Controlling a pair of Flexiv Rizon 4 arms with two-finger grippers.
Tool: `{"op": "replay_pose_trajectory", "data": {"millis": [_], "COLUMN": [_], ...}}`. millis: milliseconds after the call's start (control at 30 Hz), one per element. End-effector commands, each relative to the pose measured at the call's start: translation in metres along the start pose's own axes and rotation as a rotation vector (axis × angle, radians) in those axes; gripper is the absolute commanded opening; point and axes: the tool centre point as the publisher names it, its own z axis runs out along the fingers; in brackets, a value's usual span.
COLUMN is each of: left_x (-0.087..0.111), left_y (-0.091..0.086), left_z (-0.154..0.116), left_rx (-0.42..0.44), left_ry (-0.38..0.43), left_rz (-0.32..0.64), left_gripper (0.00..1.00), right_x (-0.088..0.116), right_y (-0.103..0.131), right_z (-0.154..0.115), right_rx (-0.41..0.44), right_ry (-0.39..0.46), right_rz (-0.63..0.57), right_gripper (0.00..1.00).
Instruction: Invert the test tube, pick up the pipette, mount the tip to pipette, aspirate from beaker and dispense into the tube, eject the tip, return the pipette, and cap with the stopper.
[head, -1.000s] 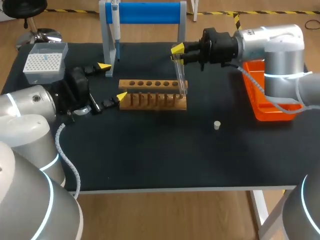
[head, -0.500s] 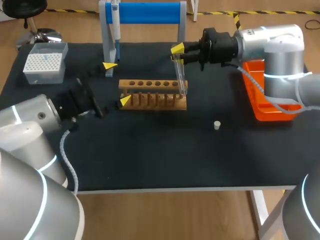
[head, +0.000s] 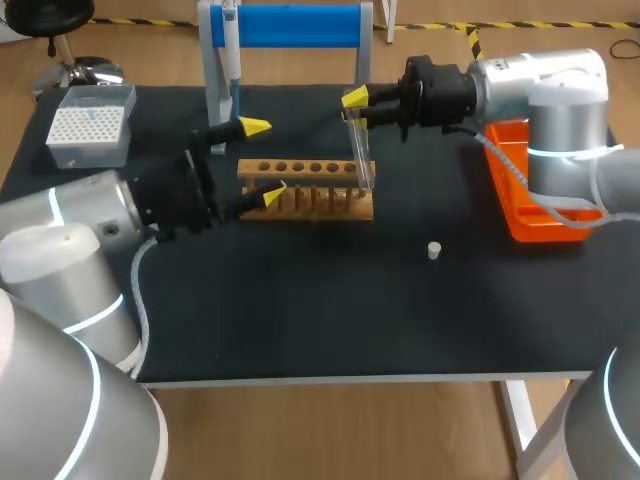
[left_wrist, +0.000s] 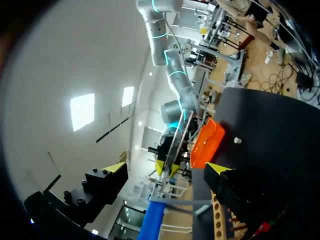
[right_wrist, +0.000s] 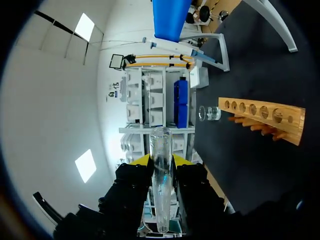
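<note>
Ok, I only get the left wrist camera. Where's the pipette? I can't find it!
Observer: The pipette hangs on the stand, by its left post, behind the rack.
Operator: And the box with the tips?
Observer: The tip box sits at the table's far left corner.
Operator: Is there a beaker too?
Observer: Yes. The right wrist view shows the beaker standing just past the rack's end.

The near half of the desk (head: 300, 320) lies free, broken only by the small stopper (head: 434, 250). The wooden rack (head: 320, 190) bars the middle, with the left hand (head: 266, 160) spread at its left end and the test tube (head: 360, 155), clamped in the right hand (head: 355, 105), at its right end. The pipette stand (head: 300, 25) closes the back, and the tip box (head: 90, 125) and orange tray (head: 530, 225) flank the sides.
</note>
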Motion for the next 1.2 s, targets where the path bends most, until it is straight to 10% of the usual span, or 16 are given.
{"op": "replay_pose_trajectory", "data": {"millis": [33, 467, 1200], "left_x": [0.004, -0.001, 0.013], "left_y": [0.012, 0.015, -0.036], "left_z": [0.017, 0.038, 0.077], "left_rx": [0.124, 0.252, 0.322], "left_ry": [0.101, 0.099, 0.117], "left_rz": [0.202, 0.252, 0.270], "left_gripper": [1.00, 1.00, 1.00], "right_x": [0.001, 0.001, 0.001], "right_y": [0.000, 0.000, 0.000], "right_z": [-0.001, -0.001, -0.001], "right_rx": [0.001, 0.001, 0.001], "right_ry": [-0.003, -0.003, -0.003], "right_rz": [0.000, 0.000, 0.000], "right_gripper": [0.00, 0.00, 0.00]}}
